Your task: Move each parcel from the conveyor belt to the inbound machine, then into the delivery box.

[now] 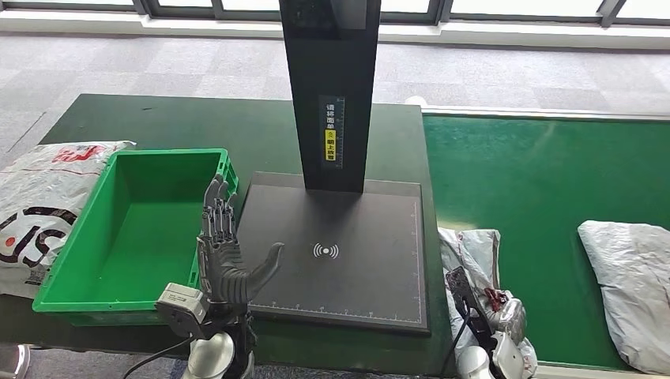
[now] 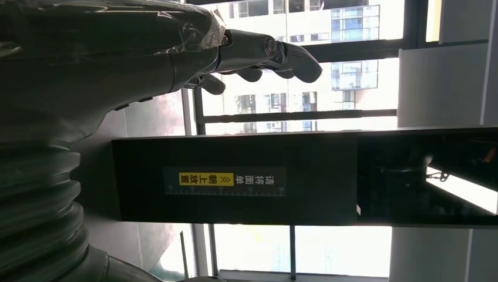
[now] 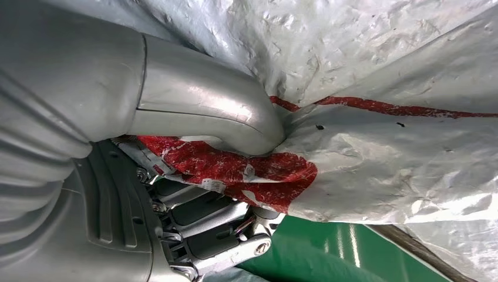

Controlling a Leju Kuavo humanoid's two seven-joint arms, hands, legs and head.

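At the far left of the counter [image 1: 261,126] a white printed bag [image 1: 39,205] was seen lying beside the green delivery box [image 1: 126,229]. Next to the box's right wall the left hand [image 1: 225,260] was held upright, its fingers [image 1: 217,209] spread wide and holding nothing. Beyond it the black inbound machine [image 1: 340,253] was set. On the green conveyor belt [image 1: 545,181] the parcel [image 1: 474,260] was gripped by the right hand [image 1: 502,316], its plastic pinched between thumb and fingers [image 3: 223,235]. Farther right a second parcel [image 1: 632,284] was lying.

Our right hand [image 3: 194,176] pinches a white-and-red parcel [image 3: 376,135], thumb above, fingers [image 3: 217,235] beneath; green belt [image 3: 329,258] at five o'clock.
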